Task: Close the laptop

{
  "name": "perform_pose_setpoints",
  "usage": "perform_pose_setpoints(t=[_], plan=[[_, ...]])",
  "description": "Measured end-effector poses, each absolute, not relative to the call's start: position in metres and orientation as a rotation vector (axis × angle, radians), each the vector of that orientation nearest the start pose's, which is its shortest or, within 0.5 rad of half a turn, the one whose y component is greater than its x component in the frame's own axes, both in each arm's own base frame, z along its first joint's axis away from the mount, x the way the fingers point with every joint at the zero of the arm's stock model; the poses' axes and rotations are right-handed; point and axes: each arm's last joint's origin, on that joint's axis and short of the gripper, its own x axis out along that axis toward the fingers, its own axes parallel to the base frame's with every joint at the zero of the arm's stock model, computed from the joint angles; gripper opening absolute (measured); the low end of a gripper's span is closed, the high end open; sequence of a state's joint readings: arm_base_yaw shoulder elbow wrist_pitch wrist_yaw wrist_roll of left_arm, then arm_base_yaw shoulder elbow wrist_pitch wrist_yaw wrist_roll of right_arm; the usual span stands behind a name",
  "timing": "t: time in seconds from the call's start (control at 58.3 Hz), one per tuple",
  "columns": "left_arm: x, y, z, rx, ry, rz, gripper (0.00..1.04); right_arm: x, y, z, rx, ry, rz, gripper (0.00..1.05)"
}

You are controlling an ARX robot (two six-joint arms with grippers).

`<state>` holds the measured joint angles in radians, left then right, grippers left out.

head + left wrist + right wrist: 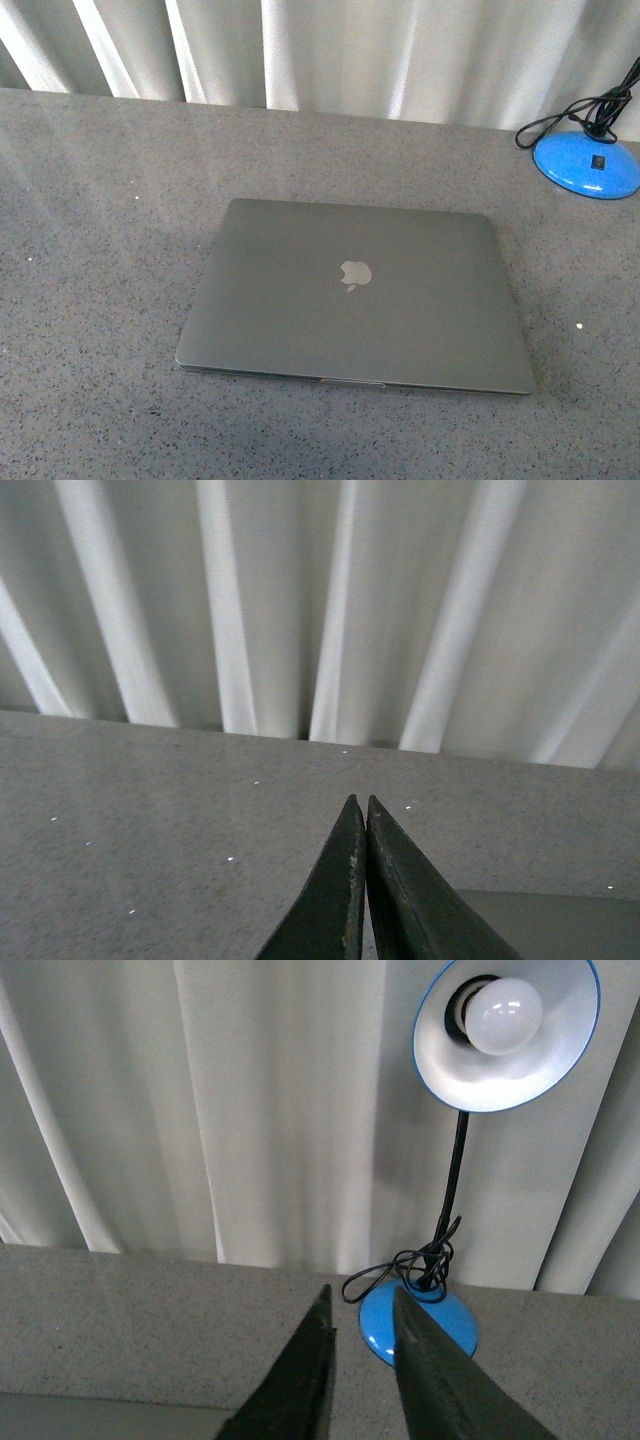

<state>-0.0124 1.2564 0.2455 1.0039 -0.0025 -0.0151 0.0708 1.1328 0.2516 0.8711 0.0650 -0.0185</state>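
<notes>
The grey-silver laptop lies flat on the grey table with its lid down and the pale apple logo facing up. No arm shows in the front view. In the left wrist view my left gripper is shut and empty, its dark fingers pressed together above the table, with a corner of the laptop beside it. In the right wrist view my right gripper is nearly shut and empty, and an edge of the laptop shows below it.
A blue desk lamp stands at the back right, its base with a coiled black cable. Its base and white-lined shade with bulb show in the right wrist view. Pale curtains hang behind the grey table.
</notes>
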Motion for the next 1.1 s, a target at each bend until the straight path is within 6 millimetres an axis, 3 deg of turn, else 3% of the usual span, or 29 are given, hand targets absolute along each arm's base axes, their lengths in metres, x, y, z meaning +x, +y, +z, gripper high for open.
perform_pose_setpoints(t=[0.069,0.377,0.669,1.097], plan=[[0.206,0.0,0.176,-0.014,0.008,0.004,0.04,0.198,0.008,0.187,-0.019,0.012,0.027,0.0],[0.171,0.0,0.16,-0.008,0.023,-0.001,0.04,0.166,0.0,0.176,-0.014,0.012,0.001,0.01],[0.151,0.0,0.162,-0.008,0.013,-0.001,0.04,0.148,0.0,0.165,-0.013,0.007,0.003,0.01],[0.13,0.0,0.171,-0.008,-0.014,-0.001,0.04,0.128,0.0,0.174,-0.012,-0.023,0.003,0.01]])
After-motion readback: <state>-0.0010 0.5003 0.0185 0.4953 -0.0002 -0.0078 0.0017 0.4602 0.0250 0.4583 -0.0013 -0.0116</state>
